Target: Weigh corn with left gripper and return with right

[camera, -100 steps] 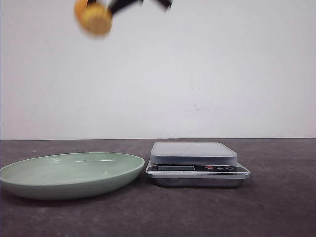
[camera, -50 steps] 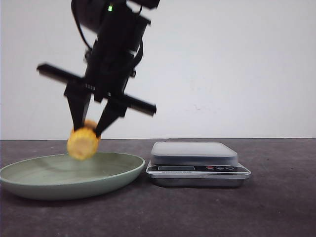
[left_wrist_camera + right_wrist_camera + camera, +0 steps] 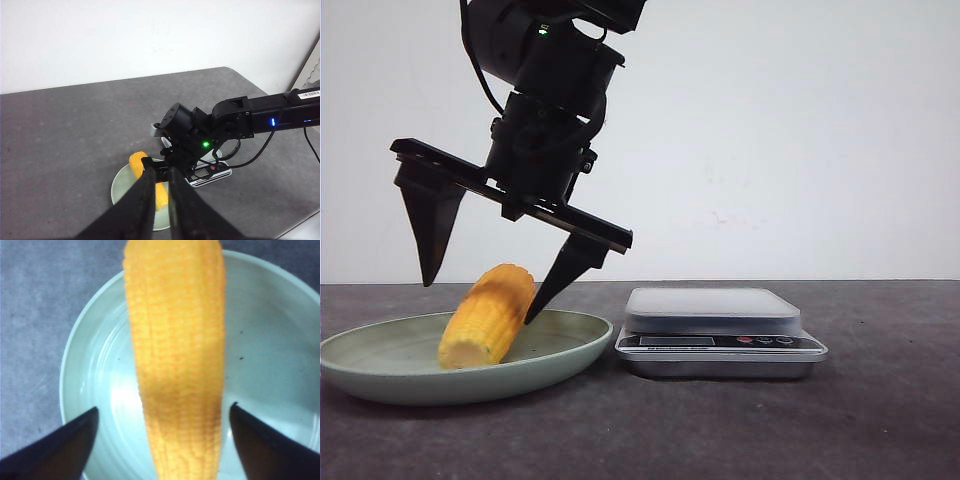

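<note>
Right tool [image 3: 478,301] spread wide, straddling corn [image 3: 488,315] in plate [image 3: 380,375]; scale [image 3: 715,330] at 3 o'clock. Left tool [image 3: 159,167] near-closed, empty, base cut off.

The corn [image 3: 487,315] lies in the plate [image 3: 380,375] on the table [image 3: 880,420]. The scale [image 3: 718,333] stands just right of the plate. The right gripper's [image 3: 477,300] fingers [image 3: 428,228] straddle the corn.

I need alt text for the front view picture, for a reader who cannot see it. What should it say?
A yellow corn cob lies in a pale green plate on a dark table, with an open black gripper just above it, one of the fingers on each side of the cob. A silver kitchen scale stands beside the plate, nothing on its platform, before a white wall.
</note>
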Robot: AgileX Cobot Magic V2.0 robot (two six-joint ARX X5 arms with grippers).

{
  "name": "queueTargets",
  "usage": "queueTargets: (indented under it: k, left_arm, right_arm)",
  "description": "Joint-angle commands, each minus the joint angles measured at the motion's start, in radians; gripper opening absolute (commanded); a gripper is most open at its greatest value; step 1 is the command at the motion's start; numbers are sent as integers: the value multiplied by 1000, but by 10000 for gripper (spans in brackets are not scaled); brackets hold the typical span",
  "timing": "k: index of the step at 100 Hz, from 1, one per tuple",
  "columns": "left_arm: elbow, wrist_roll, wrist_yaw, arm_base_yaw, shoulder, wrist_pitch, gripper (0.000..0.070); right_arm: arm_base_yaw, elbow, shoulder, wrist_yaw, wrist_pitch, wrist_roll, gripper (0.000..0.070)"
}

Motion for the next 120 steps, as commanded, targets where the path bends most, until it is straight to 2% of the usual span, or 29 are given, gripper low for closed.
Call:
queueTargets:
  k: [1, 13, 32, 37, 47, 57, 67, 80, 88, 101, 120]
  left_arm:
    - [17, 17, 4, -6, 6, -38, 11]
    - [17, 17, 4, -6, 6, -39, 11]
    - [17, 17, 3, -6, 6, -39, 11]
    - [17, 17, 3, -6, 6, -39, 11]
    - [17, 17, 3, -6, 6, -39, 11]
    - [17, 17, -2, -6, 6, -39, 11]
    - [17, 17, -37, -6, 6, -39, 11]
    - [17, 14, -98, -6, 6, -39, 11]
    - [17, 12, -112, -6, 6, -38, 11]
    - [17, 12, -113, -6, 6, -39, 11]
    - [17, 11, -113, -6, 6, -38, 11]
  right_arm:
    - [2, 26, -21, 19, 7, -8, 583]
    - [-7, 64, -98, 103, -2, -106, 582]
    - [8, 130, -301, 292, -39, -400, 577]
    - [26, 132, -365, 355, -52, -476, 551]
    - [79, 132, -486, 501, -95, -608, 428]
    - [150, 132, -584, 671, -157, -729, 213]
    - [219, 130, -656, 809, -237, -753, 10]
    - [287, 86, -736, 904, -292, -753, 7]
    - [326, 18, -792, 936, -271, -753, 7]
    - [365, -154, -906, 917, -150, -753, 7]
    - [377, -461, -1096, 764, 127, -764, 7]
